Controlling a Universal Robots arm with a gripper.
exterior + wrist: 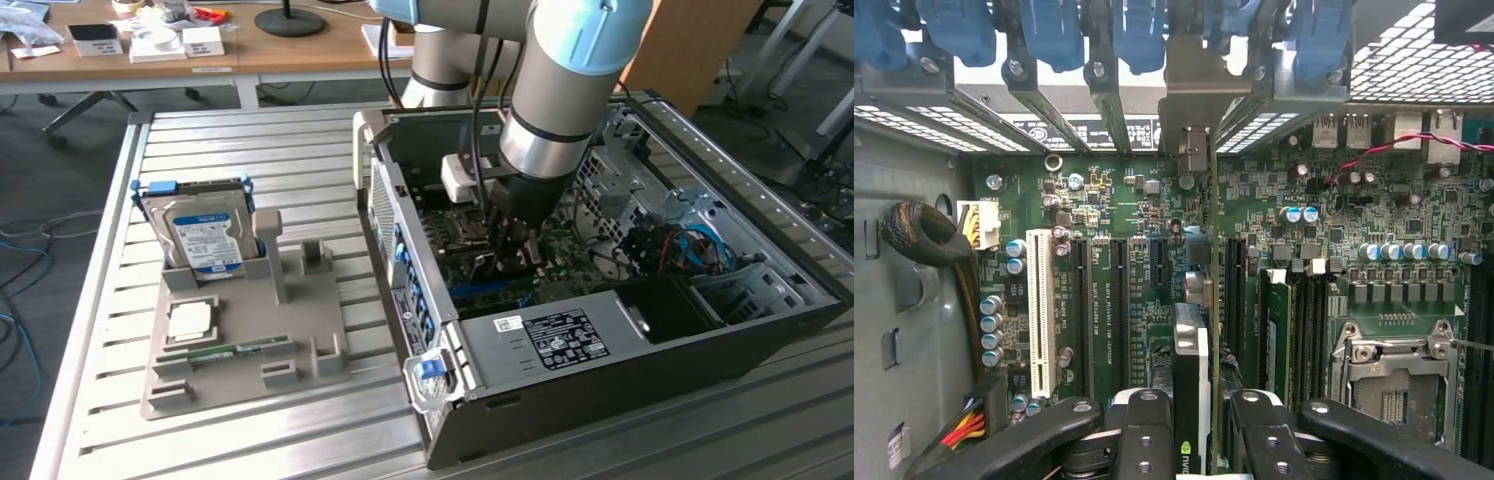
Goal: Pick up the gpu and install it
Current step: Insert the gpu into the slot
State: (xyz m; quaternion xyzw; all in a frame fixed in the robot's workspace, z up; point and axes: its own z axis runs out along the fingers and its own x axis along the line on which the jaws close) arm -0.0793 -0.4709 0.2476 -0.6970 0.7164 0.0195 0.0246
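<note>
The arm reaches down from above into the open computer case point(747, 320), which lies on its side on the slatted metal surface point(267, 440). Its grey forearm stands nearly upright, tilted a little toward the exterior view's right, with the wrist sunk below the case's upper rim.

The claw point(1199, 425) is pinching the gpu point(1191, 350) by its top edge, one black finger on each face, the card standing on edge between them. The card hangs just over the green motherboard point(1114, 200), in line with the black slots point(1119, 300) beside the long white slot point(1039, 300). Its silver end bracket point(1189, 130) points at the rear wall of the case, among the blue bracket clips point(1144, 30).

Room is tight. Memory sticks point(1284, 320) stand just beside the card on one side and the empty processor socket point(1394, 380) lies beyond them. A black cable bundle point(924, 235) curls at the case wall, well apart from the card. In the exterior view the case's walls close in around the wrist, and the grey power supply point(561, 335) sits near the claw.

Outside the case, on the exterior view's left, a grey holder tray point(240, 350) carries a hard drive point(207, 235) standing upright, a small square chip point(190, 320) and a narrow green memory stick point(227, 352). The surface around the tray is open.
</note>
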